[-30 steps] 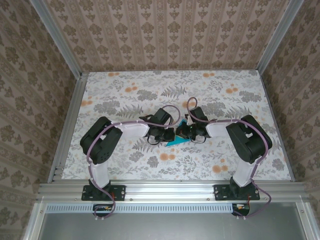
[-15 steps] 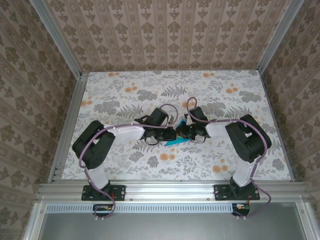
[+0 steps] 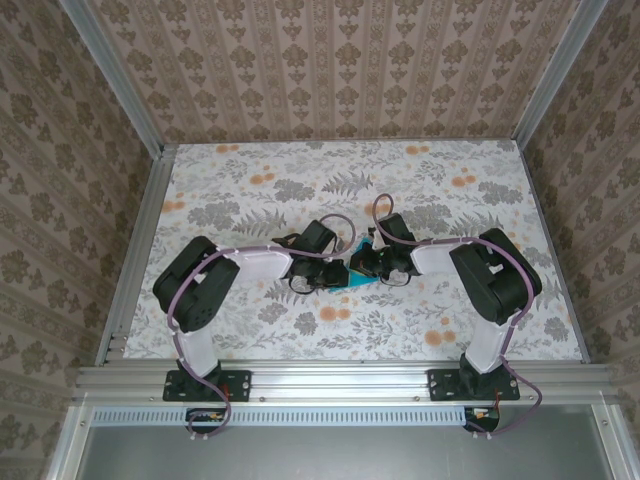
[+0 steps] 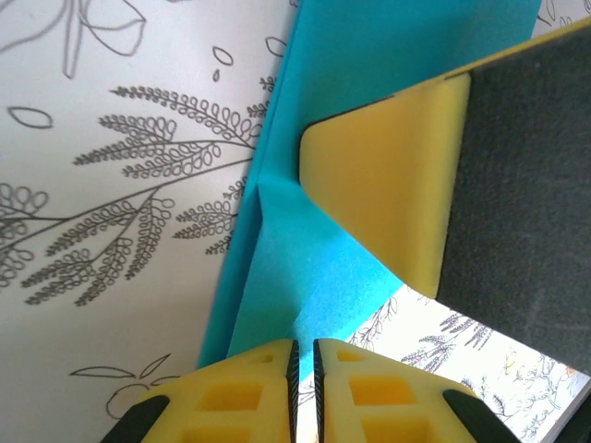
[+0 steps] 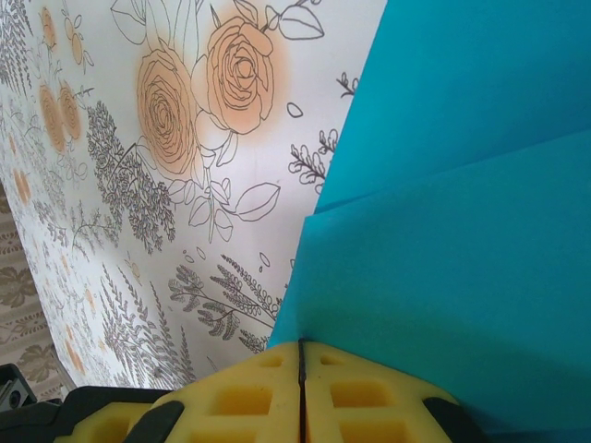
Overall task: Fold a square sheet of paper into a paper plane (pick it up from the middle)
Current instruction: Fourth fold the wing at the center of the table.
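From above, both arms are reaching in to meet over the middle of the floral bench [image 3: 300, 170]. Compared with a second ago, the left arm's elbow is sitting further out and nearer its base, and its wrist is sitting slightly further from the right one. The left tool [image 3: 337, 271] and right tool [image 3: 363, 268] are working almost nose to nose. The sheet of paper [image 3: 349, 282] is showing as a smaller turquoise sliver between and beneath them. This suggests a crease is being worked rather than the sheet being carried, so the plane is still some way off.

In the left wrist view, the left tool [image 4: 304, 355] is standing very narrow, with a hairline slit between its yellow foam pads. An edge of the sheet of paper [image 4: 369, 55] is running into that slit, so it is probably nipping the paper. The paper is lying matte and smooth, doubled over, with a sharp ridge where layers meet. A smooth yellow pad [image 4: 388, 175] of the right tool is pressing on it.

In the right wrist view, the right tool [image 5: 301, 355] is clamping its pads tightly together at the paper's lower edge. Two flat overlapping layers of the sheet of paper [image 5: 462, 185] are lying on the printed bench [image 5: 185, 231].
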Motion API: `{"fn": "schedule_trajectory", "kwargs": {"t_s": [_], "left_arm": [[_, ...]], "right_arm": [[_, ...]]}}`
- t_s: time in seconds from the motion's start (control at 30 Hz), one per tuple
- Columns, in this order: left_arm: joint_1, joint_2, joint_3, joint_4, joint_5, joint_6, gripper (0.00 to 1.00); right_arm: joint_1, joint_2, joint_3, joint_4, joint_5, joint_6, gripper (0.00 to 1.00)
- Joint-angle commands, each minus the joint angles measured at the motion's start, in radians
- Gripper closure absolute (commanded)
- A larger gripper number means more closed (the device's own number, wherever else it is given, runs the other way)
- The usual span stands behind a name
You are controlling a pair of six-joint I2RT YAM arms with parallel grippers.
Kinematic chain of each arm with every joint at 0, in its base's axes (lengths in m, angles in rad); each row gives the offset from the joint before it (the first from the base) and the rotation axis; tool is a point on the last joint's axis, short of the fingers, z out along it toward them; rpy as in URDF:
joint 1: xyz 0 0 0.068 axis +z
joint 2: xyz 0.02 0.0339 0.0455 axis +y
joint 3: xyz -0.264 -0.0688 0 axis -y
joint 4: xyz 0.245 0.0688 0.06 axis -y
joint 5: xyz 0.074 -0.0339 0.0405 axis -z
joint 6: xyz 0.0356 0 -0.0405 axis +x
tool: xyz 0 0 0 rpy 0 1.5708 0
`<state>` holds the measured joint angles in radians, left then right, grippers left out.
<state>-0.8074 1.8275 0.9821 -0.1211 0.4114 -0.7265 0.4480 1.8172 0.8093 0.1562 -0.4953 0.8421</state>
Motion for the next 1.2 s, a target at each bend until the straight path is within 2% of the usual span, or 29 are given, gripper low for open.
{"fn": "schedule_trajectory", "kwargs": {"t_s": [0.0,0.4,1.0,1.17], "left_arm": [[0.018,0.004,-0.018,-0.020,-0.029,-0.012,0.84],[0.045,-0.020,-0.082,0.015,0.009,-0.021,0.84],[0.071,-0.098,-0.145,-0.086,-0.012,0.058,0.87],[0.057,-0.165,-0.144,0.018,-0.001,-0.008,0.86]], "right_arm": [[0.001,0.053,-0.019,-0.072,0.053,0.002,0.91],[0.001,0.056,-0.013,-0.092,0.063,-0.006,0.91],[0.000,0.056,0.007,-0.138,0.080,-0.029,0.91],[0.000,0.056,0.008,-0.142,0.085,-0.026,0.91]]}}
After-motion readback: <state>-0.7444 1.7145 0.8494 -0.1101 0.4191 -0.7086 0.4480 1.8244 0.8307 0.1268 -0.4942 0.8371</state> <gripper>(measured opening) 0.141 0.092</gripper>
